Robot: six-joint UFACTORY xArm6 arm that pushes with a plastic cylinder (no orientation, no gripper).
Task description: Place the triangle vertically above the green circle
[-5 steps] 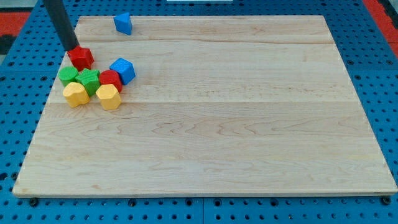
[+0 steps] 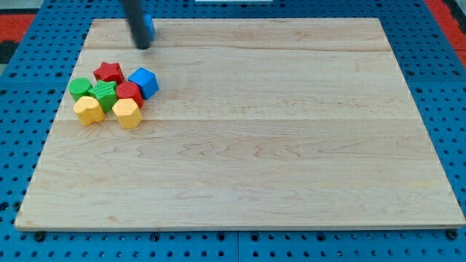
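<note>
- The rod is seen near the view's top left, with my tip (image 2: 143,46) set down on the desk (image 2: 277,145) just in front of a blue block (image 2: 148,28), which is mostly hidden behind the rod; its shape cannot be made out.
- No fingers are carried by this arm, so no open or closed state can be given.
- A cluster of seven blocks is gathered at the view's left side, well below and to the left of my tip.
- The red star (image 2: 109,72) is placed at the top of the cluster, just beside the blue cube-like block (image 2: 144,81) to its right.
- The green circle (image 2: 80,89) is found at the cluster's left edge, below and left of the red star, touching the green star-like block (image 2: 104,94).
- A second red block (image 2: 129,92) is wedged between the green star-like block and the blue cube-like block; its shape is round.
- Two yellow blocks are set along the cluster's bottom: one (image 2: 89,110) under the green circle, the other (image 2: 127,113) under the second red block.
- No block can be told to be a triangle with certainty; the half-hidden blue block at the top is the only candidate.
</note>
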